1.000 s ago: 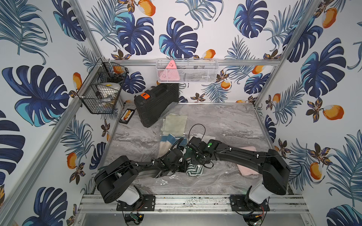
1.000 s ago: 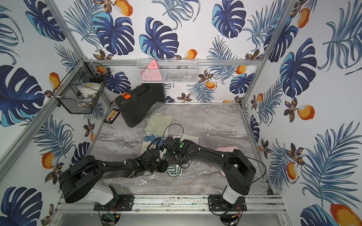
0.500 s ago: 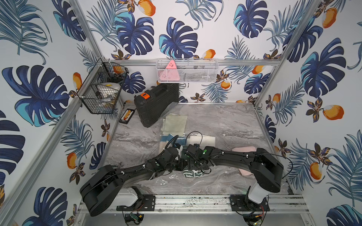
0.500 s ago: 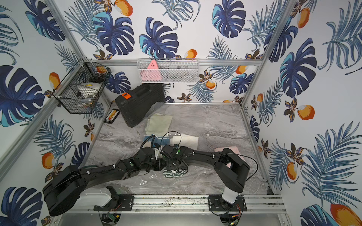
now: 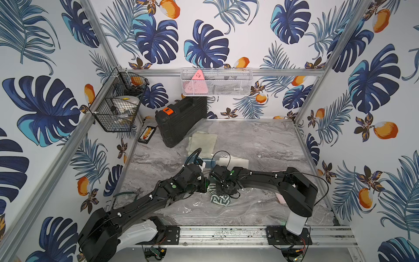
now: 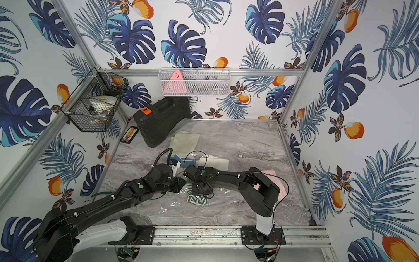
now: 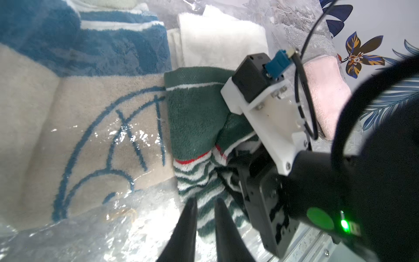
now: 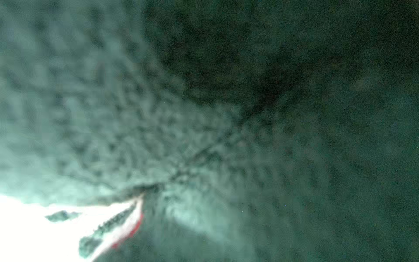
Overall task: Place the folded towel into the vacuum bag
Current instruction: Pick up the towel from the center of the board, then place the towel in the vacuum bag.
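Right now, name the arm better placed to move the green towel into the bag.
Right. The right pincer rests on the towel, cloth filling its camera; the left pincer sits at the bag.

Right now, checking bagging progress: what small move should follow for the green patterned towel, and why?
Probably push the green-and-white patterned folded towel a little deeper into the clear crinkly plastic vacuum bag with the right gripper; its end appears at the opening.

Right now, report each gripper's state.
Left gripper: nearly shut, holding nothing.
Right gripper: buried in the green towel; jaws hidden, cannot tell.
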Tool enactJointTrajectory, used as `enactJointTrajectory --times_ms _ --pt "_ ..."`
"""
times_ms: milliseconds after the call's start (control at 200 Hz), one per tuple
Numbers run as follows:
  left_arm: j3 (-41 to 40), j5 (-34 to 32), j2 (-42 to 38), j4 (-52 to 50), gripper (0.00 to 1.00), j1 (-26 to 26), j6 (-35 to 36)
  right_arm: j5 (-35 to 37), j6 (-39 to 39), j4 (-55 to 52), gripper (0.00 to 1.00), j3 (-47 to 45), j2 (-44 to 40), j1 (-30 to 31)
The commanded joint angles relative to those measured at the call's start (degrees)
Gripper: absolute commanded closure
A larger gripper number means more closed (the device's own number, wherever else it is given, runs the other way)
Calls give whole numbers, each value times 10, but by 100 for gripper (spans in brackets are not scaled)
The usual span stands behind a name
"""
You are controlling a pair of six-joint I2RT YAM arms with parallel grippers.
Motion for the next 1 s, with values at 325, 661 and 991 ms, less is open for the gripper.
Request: enactJointTrajectory --times_ms 325,661,991 --pt "53 35 61 2 68 -46 70 130 -182 -127 81 60 25 -169" --pt "109 10 145 -30 42 -182 158 -51 -157 -151 93 35 -240 -256" --pt "177 -73 241 -121 33 -246 232 -91 -146 -222 94 -55 -418 -341"
